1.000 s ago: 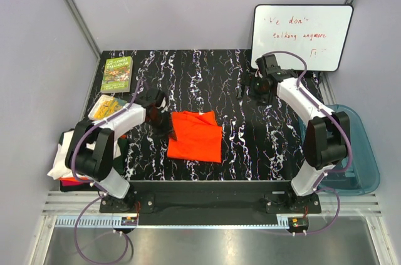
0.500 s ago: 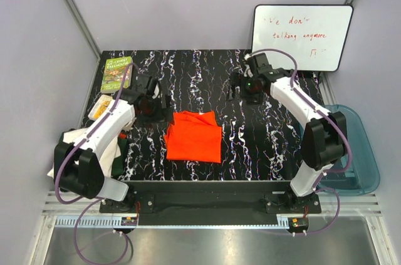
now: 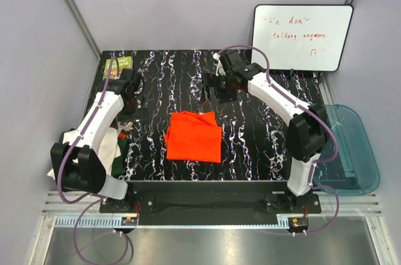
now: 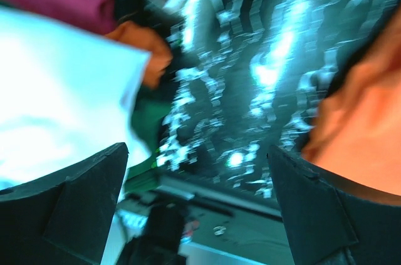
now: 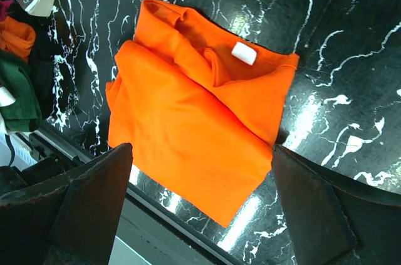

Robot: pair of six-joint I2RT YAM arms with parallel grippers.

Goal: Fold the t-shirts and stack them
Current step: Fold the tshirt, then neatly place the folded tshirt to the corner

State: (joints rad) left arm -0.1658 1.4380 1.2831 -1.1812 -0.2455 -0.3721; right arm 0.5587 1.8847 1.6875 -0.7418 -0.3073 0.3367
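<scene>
A folded bright orange t-shirt [image 3: 194,136] [image 5: 194,108] lies flat on the black marbled table [image 3: 250,133], its white neck label [image 5: 244,53] showing. At the table's left edge sits a pile of t-shirts: a white one [image 3: 108,146] [image 4: 56,89], a dark green one [image 3: 123,146] [image 5: 15,96] and a red-orange one [image 4: 150,52] [image 5: 15,36]. My left gripper [image 3: 139,103] [image 4: 200,202] hangs open between the pile and the orange t-shirt, holding nothing; its view is blurred. My right gripper [image 3: 212,89] [image 5: 200,202] is open and empty above the table, behind the orange t-shirt.
A small green book [image 3: 120,62] lies at the back left, partly behind my left arm. A whiteboard [image 3: 302,34] leans at the back right. A translucent blue tub [image 3: 354,152] stands off the table's right edge.
My left gripper has opened and drawn back left, away from the orange t-shirt's left edge. My right arm has swung left along the back of the table. The orange t-shirt stays put.
</scene>
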